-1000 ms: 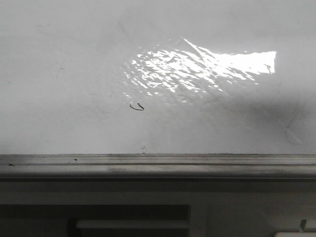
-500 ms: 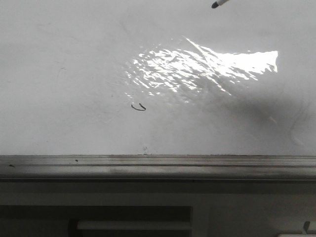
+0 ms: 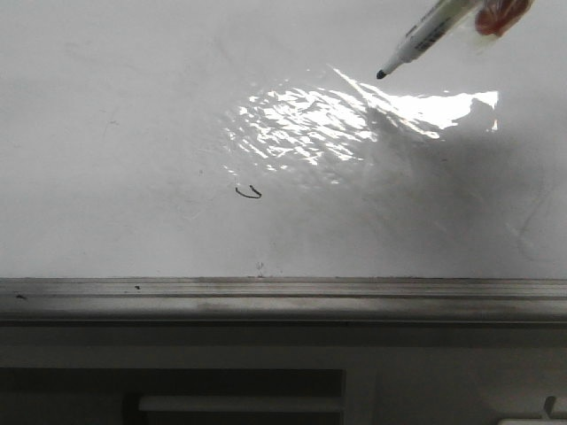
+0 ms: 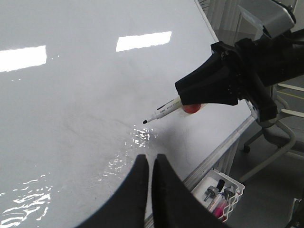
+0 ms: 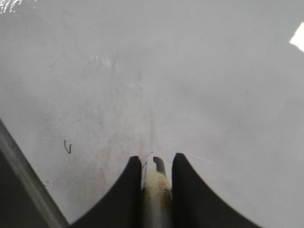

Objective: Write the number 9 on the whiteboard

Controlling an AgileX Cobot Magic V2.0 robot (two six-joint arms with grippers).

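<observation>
The whiteboard [image 3: 115, 106] fills the front view, with a wrinkly glare patch [image 3: 310, 128]. No number 9 shows on it; only a tiny black curved squiggle [image 3: 248, 192], also in the right wrist view [image 5: 68, 147]. My right gripper [image 5: 156, 161] is shut on a white marker [image 3: 423, 37] with a black tip [image 3: 381, 74], which points at the board near the glare's upper right. I cannot tell whether the tip touches. The left wrist view shows the right gripper [image 4: 223, 85] and the marker [image 4: 164, 110]. My left gripper [image 4: 151, 159] is shut and empty, over the board's lower part.
A grey metal edge strip [image 3: 283, 297] runs along the board's near edge. A small white tray [image 4: 221, 190] with spare markers hangs below that edge. A red blob [image 3: 500, 16] sits on the marker's body by the right gripper.
The marker has come into the front view from the upper right and moved down and left towards the glare patch. Its shadow on the board has grown.
</observation>
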